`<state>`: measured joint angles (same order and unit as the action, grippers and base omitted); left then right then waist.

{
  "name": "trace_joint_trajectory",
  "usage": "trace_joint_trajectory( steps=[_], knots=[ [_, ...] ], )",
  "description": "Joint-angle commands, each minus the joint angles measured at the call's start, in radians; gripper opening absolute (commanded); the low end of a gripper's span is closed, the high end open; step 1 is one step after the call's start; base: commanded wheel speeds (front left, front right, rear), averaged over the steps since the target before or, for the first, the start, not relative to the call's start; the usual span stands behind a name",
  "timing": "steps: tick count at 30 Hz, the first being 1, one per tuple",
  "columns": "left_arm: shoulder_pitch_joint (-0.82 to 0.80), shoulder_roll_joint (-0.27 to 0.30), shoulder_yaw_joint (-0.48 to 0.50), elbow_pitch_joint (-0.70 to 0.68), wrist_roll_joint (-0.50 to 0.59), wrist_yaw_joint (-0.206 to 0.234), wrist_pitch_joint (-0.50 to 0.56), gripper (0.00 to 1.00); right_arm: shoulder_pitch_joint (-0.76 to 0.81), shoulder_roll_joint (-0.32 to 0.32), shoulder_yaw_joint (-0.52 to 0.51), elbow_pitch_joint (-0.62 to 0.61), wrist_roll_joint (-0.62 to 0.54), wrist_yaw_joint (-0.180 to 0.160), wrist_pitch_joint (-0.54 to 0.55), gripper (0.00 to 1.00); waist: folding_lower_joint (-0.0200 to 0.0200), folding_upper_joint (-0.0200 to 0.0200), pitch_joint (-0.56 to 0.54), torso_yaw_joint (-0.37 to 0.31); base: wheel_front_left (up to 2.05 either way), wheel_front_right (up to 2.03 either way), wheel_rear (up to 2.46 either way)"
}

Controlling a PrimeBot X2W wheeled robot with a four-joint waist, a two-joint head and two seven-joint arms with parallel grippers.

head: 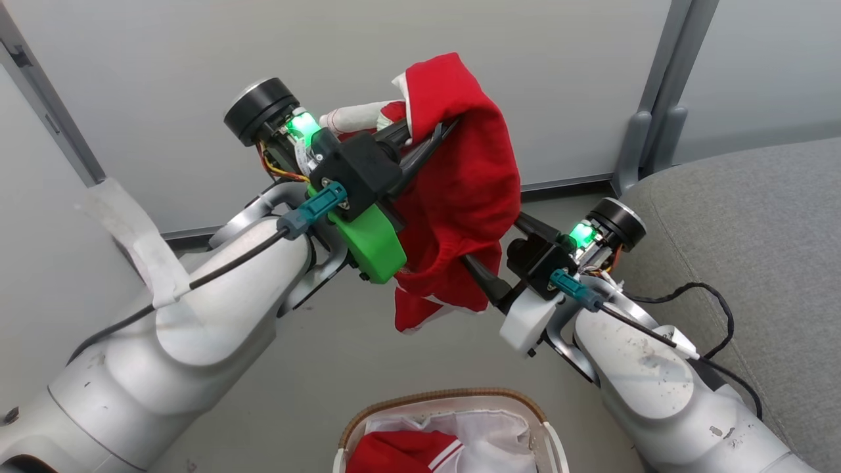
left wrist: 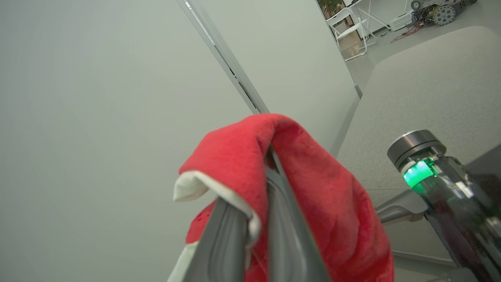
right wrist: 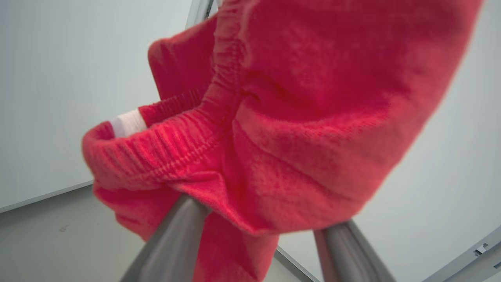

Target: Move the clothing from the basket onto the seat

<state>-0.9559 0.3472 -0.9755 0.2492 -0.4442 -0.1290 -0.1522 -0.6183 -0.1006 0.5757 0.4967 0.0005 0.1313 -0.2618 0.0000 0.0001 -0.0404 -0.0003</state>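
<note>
Head view: the red garment (head: 460, 177) hangs in the air between my two arms, above the grey floor (head: 341, 355); it touches neither the basket (head: 447, 394) at the lower edge nor the seat (head: 755, 217) on the right.

Left wrist view: my left jaws are clamped on a fold of the red garment (left wrist: 321, 188); its white trim is caught between the two fingers (left wrist: 223, 243), the cloth drapes over their tips, and the seat (left wrist: 430, 78) lies beyond.

Right wrist view: my right jaws stand wide apart; both fingers (right wrist: 172, 239) sit under the red garment (right wrist: 313, 117) near its ribbed elastic band, so the cloth rests on them unpinched.

Basket: a second red piece (head: 401, 453) with white stripes lies on the white lining (head: 499, 427).
</note>
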Motion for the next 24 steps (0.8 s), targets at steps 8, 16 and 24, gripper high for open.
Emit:
trace_joint_trajectory(
  steps=[8,16,24],
  knots=[
    [0.069,0.016,0.027,0.043,-0.054,0.027,-0.031,0.0,0.001,0.004,-0.01,-0.002,0.032,-0.001,-0.005,0.0,0.0,-0.0001,0.009,0.005,0.0,0.0,0.0],
    [0.185,0.011,0.074,0.076,-0.118,0.069,-0.091,0.8,0.04,-0.002,-0.096,-0.029,0.029,-0.001,-0.005,0.0,0.0,-0.0001,0.017,0.001,0.0,0.0,0.0],
    [0.333,-0.034,0.125,0.109,-0.148,0.108,-0.114,1.0,0.061,-0.003,-0.181,-0.055,0.005,-0.001,-0.005,0.0,0.0,-0.0001,0.023,-0.003,0.0,0.0,0.0]
  ],
)
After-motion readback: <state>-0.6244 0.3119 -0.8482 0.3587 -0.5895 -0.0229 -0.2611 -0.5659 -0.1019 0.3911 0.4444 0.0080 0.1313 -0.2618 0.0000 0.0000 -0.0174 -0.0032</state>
